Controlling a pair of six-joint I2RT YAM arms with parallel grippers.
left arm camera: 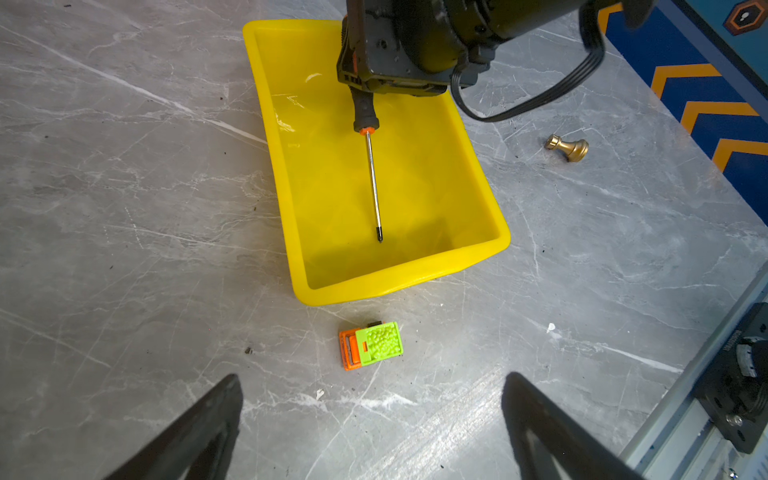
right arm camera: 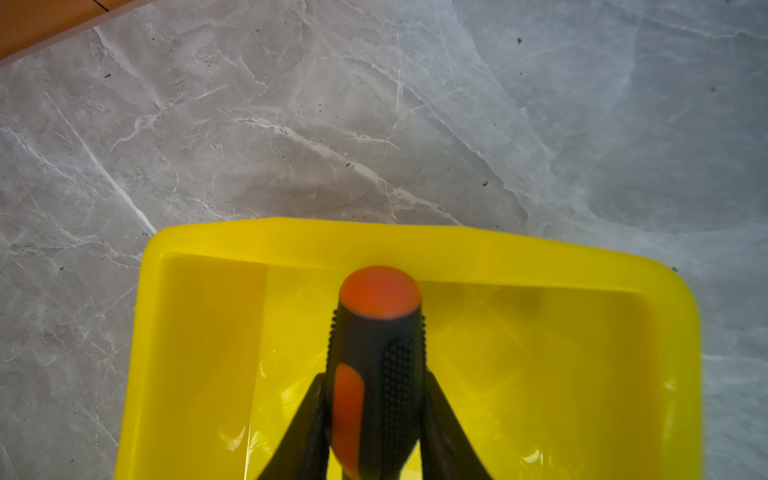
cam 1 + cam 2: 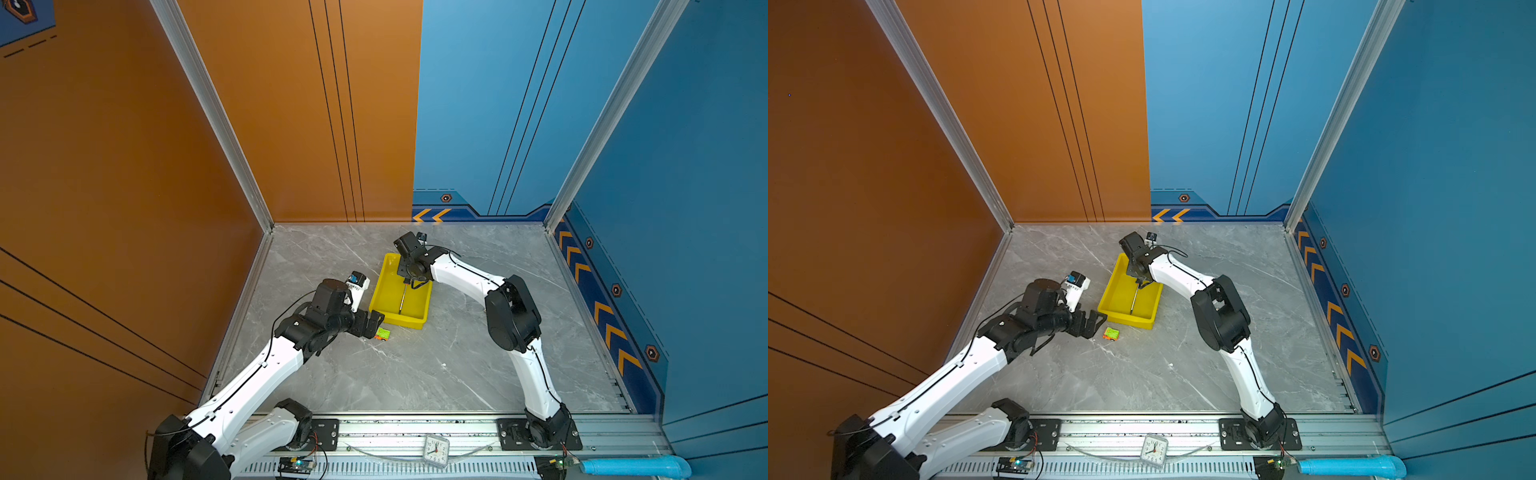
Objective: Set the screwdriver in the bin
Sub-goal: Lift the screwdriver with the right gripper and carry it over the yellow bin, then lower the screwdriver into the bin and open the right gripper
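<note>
You can't see the screwdriver (image 1: 372, 178) whole in any 1 view. The right wrist view gives you only its handle end on, with the shaft hidden behind it and part of the bin (image 2: 665, 291) cut off by the frame. In the left wrist view the upper handle disappears inside the right tool (image 1: 358, 81). You cannot tell whether the tip touches the bin floor (it ends close to a dim shadow there). In both top views the shaft is only a thin line below that tool.

What you can see of it: a black ribbed handle with an orange cap, an orange inlay and an orange collar, then a slim bright shaft ending in a dark tip. The right tool is clenched on the handle, 1 finger on each side. The screwdriver hangs tilted, tip down, inside the line of the bin's yellow walls.

Your left tool (image 1: 372, 380) is released, its 2 fingers spread wide above the surface (image 1: 124, 208) with nothing between them. It is near a green-and-orange block (image 1: 372, 345) that lies just outside the bin's short wall. A brass fitting (image 1: 567, 146) lies apart, beside the bin's long wall.
</note>
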